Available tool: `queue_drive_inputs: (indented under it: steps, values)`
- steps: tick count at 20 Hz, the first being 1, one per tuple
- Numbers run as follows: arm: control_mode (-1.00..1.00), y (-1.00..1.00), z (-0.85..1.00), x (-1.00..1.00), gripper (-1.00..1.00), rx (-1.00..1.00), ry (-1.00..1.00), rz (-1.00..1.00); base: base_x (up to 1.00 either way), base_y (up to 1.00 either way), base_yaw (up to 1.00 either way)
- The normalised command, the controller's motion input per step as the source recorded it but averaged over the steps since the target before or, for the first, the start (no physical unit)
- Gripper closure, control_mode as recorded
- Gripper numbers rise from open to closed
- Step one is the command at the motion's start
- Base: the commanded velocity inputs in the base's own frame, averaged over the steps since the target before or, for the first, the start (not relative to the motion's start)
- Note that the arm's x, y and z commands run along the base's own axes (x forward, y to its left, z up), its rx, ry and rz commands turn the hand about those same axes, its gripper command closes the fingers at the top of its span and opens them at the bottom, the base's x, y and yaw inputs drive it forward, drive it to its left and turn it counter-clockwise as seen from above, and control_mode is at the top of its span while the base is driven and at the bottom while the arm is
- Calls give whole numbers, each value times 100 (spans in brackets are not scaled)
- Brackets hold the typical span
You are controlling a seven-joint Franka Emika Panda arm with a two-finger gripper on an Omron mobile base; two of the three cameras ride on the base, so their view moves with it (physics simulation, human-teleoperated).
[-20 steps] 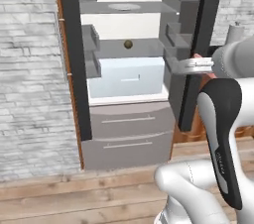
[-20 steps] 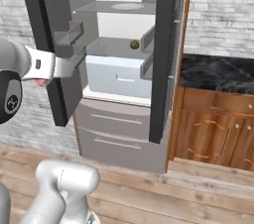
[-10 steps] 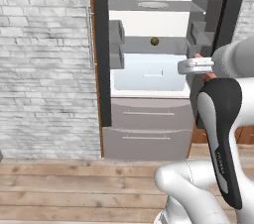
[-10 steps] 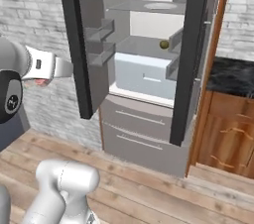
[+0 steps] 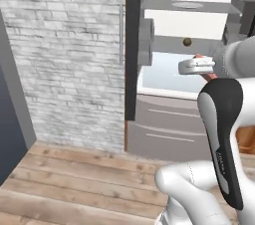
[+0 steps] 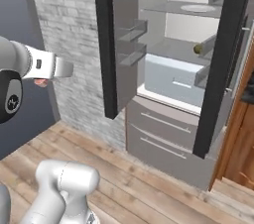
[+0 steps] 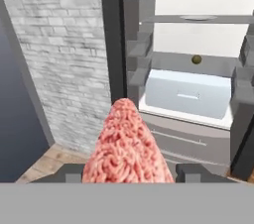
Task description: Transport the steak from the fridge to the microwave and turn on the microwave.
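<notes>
Hand view, item one: the steak [image 7: 128, 144], a pinkish-red marbled slab, is standing up between the two dark fingertips [image 7: 190, 172] of the gripper [image 7: 129, 173], which are pinching it from either side.
Item two: the fridge [image 7: 196, 44] is standing open beyond the steak, well apart from it, showing a white interior, grey shelves and a pale blue-white drawer [image 7: 188, 92]. A small brown ball [image 7: 196, 59] is sitting on the shelf above that drawer, and a flat round plate [image 7: 197, 18] is lying on the shelf higher up.
Item three: a dark grey fridge door [image 5: 133, 45] with grey bins is hanging open beside a pale brick wall [image 5: 69, 55].
Left base view: the gripper [image 5: 195, 65] is reaching leftward in front of the open fridge, with a sliver of the pink steak [image 5: 206, 64] showing behind it.
Right base view: the gripper [image 6: 54, 67] is hanging before the brick wall, left of the fridge door, with a bit of the steak [image 6: 40, 83] peeking below it. A wooden plank floor [image 6: 149, 193] is running under the fridge's lower grey drawers [image 6: 163, 134].
</notes>
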Motion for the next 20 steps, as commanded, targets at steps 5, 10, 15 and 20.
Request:
queue_drive_inputs:
  steps: [5, 10, 15, 20]
  values:
    - [100, 0, 0, 0, 100, 0, 0, 0, -35, 2, 37]
    - [100, 0, 0, 0, 100, 0, 0, 0, -37, 5, 36]
    - [100, 0, 0, 0, 100, 0, 0, 0, -42, 11, 36]
    - [100, 0, 0, 0, 100, 0, 0, 0, -42, 11, 36]
